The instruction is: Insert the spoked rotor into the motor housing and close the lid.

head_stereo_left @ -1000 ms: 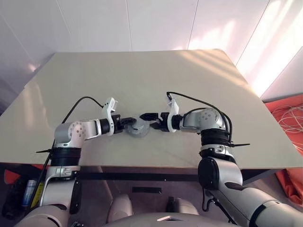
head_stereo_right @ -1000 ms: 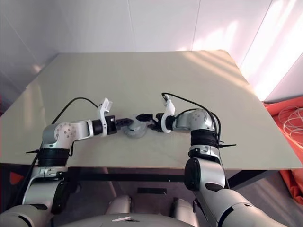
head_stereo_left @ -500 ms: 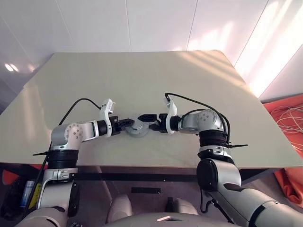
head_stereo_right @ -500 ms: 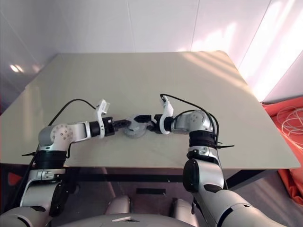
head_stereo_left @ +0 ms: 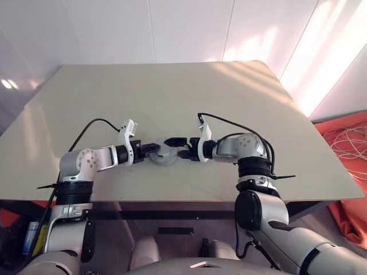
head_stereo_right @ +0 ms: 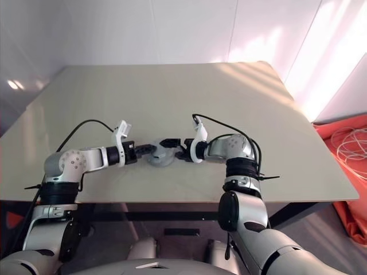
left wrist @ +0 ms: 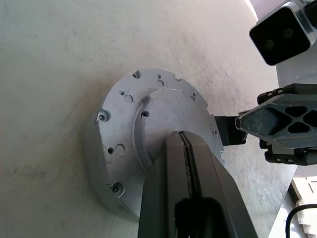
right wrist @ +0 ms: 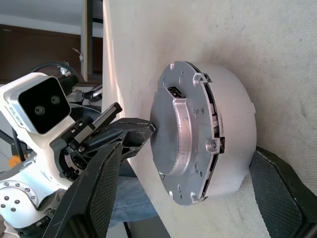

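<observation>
The motor housing [head_stereo_left: 162,156] sits on the table near its front edge, between my two arms. Its grey lid [right wrist: 178,134] lies flat on top, with screw holes around its rim. My left gripper [left wrist: 181,135] is shut, and its joined fingertips rest on the lid's [left wrist: 126,111] top face. My right gripper [head_stereo_left: 174,147] comes in from the other side and stands open. One of its fingers [right wrist: 101,186] is on each side of the housing's [right wrist: 233,119] wall, without clamping it. The spoked rotor is hidden.
The beige table [head_stereo_left: 172,91] stretches wide behind the housing. Its front edge [head_stereo_left: 172,200] runs just below my arms. An orange cloth with white cable [head_stereo_left: 350,137] lies on the floor to the right.
The camera has shifted slightly. Both grippers and the housing stand as they did.
</observation>
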Controlling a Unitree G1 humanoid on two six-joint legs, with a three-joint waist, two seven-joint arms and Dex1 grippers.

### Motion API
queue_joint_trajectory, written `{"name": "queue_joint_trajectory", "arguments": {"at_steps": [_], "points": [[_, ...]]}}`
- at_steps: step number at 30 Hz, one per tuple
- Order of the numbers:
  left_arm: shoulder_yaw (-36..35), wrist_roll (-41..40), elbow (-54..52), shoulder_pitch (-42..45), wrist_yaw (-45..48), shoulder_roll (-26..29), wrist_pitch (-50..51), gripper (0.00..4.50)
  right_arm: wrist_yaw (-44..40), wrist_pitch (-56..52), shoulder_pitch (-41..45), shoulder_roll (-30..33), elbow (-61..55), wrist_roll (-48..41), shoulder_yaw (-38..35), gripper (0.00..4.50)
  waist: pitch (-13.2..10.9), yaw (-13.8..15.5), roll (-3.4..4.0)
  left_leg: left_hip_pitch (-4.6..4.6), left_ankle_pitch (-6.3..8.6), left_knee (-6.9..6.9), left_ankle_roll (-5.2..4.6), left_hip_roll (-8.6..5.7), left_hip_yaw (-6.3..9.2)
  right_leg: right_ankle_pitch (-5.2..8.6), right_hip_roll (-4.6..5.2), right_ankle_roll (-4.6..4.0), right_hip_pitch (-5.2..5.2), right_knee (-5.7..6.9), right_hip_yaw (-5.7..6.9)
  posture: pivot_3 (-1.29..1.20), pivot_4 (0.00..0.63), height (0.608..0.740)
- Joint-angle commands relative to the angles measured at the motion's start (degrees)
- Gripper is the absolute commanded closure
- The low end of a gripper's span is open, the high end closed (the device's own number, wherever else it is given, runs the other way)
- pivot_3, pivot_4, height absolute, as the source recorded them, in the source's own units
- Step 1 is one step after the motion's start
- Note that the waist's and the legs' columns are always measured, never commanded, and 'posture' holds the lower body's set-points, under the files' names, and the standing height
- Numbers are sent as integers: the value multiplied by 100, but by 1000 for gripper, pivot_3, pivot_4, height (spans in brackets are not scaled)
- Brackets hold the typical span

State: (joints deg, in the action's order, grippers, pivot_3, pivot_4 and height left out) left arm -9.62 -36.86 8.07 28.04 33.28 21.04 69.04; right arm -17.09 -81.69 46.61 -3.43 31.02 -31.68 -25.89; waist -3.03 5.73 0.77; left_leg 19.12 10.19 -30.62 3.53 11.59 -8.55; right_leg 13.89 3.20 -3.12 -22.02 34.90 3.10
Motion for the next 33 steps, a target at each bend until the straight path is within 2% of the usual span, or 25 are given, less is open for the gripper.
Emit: {"name": "queue_joint_trajectory", "arguments": {"at_steps": [1, 16, 33], "points": [[240, 268, 293, -210, -253, -1, 159, 4500, -170, -17, 420, -381, -26, -455, -71, 11, 0, -32, 0, 0, 0, -2, 0, 1, 0, -1, -1, -2, 0, 0, 0, 0, 0, 740], [247, 251, 252, -221, -287, 20, 167, 4500, -138, 377, 656, -711, 215, -475, -200, 11, 0, -44, 0, -6, -5, -7, 11, 16, -2, -1, -21, -31, -3, 1, 1, 0, 0, 740], [209, 294, 303, -187, -306, 21, 99, 4500, -327, 560, 452, -664, 202, -239, 556, 11, 1, -101, -2, -10, -7, -12, 16, 17, -3, -3, -30, -34, -2, 4, 1, 0, 0, 740]]}}
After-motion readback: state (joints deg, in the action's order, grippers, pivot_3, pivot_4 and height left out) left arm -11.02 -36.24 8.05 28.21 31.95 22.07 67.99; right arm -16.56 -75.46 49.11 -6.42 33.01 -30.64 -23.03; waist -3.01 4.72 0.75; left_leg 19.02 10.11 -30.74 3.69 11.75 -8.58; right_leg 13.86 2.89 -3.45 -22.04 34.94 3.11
